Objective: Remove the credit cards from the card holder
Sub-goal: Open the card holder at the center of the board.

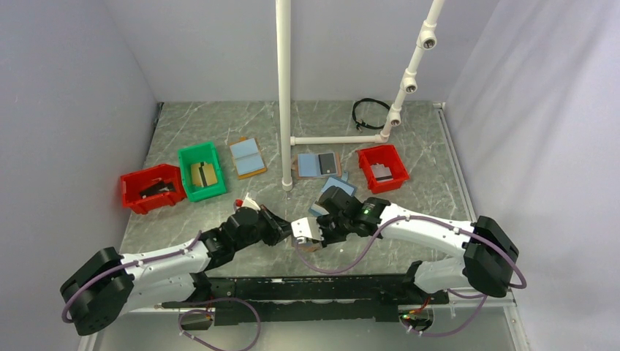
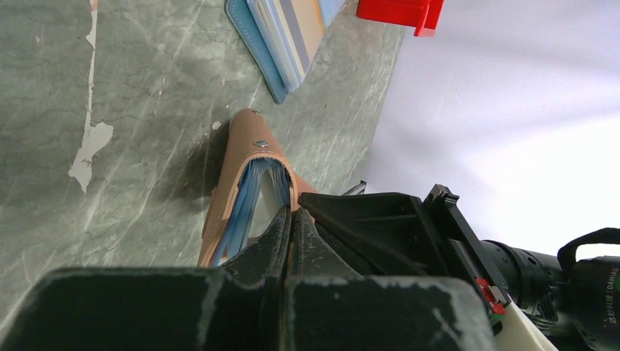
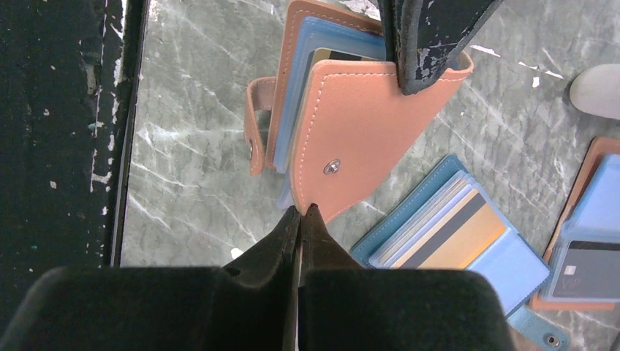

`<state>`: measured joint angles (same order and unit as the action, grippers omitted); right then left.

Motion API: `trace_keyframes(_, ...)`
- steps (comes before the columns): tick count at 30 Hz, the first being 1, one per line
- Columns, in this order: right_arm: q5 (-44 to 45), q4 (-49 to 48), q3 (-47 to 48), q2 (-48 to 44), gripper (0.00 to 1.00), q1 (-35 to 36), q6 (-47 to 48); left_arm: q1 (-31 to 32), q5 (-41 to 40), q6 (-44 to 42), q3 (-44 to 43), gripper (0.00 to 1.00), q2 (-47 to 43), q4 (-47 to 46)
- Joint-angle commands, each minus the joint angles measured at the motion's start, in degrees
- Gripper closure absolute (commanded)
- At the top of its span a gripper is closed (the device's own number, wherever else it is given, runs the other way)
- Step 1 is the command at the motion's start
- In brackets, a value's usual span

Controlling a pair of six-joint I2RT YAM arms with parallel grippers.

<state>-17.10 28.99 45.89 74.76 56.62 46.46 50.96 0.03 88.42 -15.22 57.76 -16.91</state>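
**A:** What's around you?

**B:** On the table (image 1: 190,124) I count three bins. A red bin (image 1: 131,189) and a green bin (image 1: 187,157) sit on my left, and a second red bin (image 1: 365,155) on my right. Things lie in them, too small to count. Three holders lie open and flat. A tan-rimmed one with both halves blue (image 1: 247,156) is near the green bin. A tan-rimmed one showing a dark grey card (image 1: 307,165) is beyond my grippers. A blue-rimmed one with a yellow-striped card (image 3: 515,267) is just under my right wrist. A white pipe post (image 1: 284,110) stands between the two tan-rimmed ones, and a black cable loop (image 1: 369,113) lies at the far edge.

**A:** And the holder you're working on?

**B:** That's a fourth one. The card holder (image 3: 358,124) is tan outside with blue sleeves inside, and it is held up off the table between my two arms. My left gripper (image 2: 291,219) is clamped on its top corner.

**A:** Your right?

**B:** My right gripper (image 3: 300,216) has its fingers pressed together, with the tips at the lower corner of the tan flap. I cannot tell whether any of the flap is pinched.

**A:** Any cards in it?

**B:** One credit card (image 3: 340,55) shows its edge between the sleeves.
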Motion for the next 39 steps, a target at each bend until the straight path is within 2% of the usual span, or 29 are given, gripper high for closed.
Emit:
trace_keyframes(1,-2.5,0.8,2.4,-2.0,1.0,-0.9,-0.4,0.1,0.8,1.4,-0.5,1.0,0.5,-6.6)
trace_keyframes(12,-5.6,1.6,3.3,-2.1,1.0,-4.1,-1.2,0.0,0.5,1.6,0.9,1.0,0.6,-8.3)
trace_keyframes(14,-6.7,1.7,3.6,-1.9,1.0,-4.9,-1.6,0.1,0.5,1.4,1.0,0.88,1.0,-8.8)
trace_keyframes(19,-10.8,3.0,4.5,-0.4,1.0,-8.0,-3.0,0.0,1.7,-4.4,-0.1,0.38,1.6,-7.0)
trace_keyframes(20,-12.1,3.3,4.6,-0.2,1.0,-8.9,-3.4,0.0,1.6,-6.6,-1.0,0.31,1.3,-4.0)
trace_keyframes(22,-14.5,3.8,4.8,0.3,1.0,-11.4,-4.5,0.0,1.3,-12.7,-2.8,0.24,0.1,2.3)
trace_keyframes(26,-17.7,4.7,5.2,2.2,1.0,-15.7,-7.1,-0.1,0.2,-23.2,-5.0,0.2,-4.1,12.4)
trace_keyframes(30,-13.0,2.8,5.2,5.7,1.0,-18.9,-11.4,0.0,0.1,-29.6,-4.7,0.18,-7.6,16.0)
trace_keyframes(34,-8.5,2.0,6.4,9.8,1.0,-20.4,-14.4,0.0,0.1,-31.3,-2.3,0.18,-5.4,13.2)
trace_keyframes(39,-7.8,2.9,7.3,12.2,1.0,-21.1,-15.3,0.0,1.4,-30.0,-0.3,0.2,3.2,4.2)
